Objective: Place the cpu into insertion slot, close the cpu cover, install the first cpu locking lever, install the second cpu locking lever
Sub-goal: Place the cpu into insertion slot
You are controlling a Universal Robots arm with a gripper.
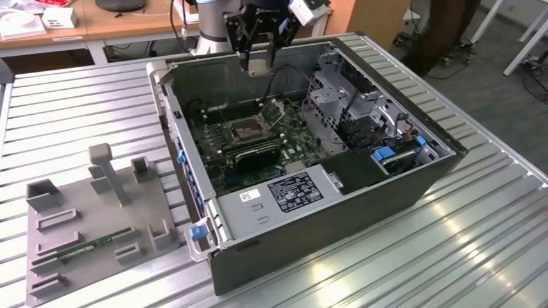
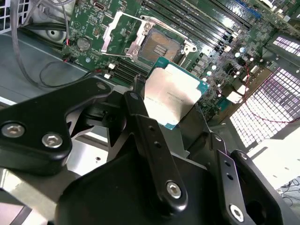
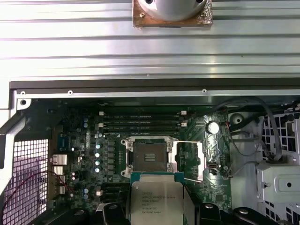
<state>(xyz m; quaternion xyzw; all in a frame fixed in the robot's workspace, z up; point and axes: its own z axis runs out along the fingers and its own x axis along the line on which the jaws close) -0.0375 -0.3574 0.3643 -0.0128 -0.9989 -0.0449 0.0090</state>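
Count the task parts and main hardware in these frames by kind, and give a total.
cpu: 1, held in the gripper
insertion slot: 1, empty
cpu cover: 1, swung open
gripper: 1
computer case: 1
Total: 5

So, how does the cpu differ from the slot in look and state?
The cpu has a pale metal top; the slot is dark inside a silvery rim. The cpu hangs in the gripper above the board; the slot sits fixed in it, empty and uncovered. Both are square.
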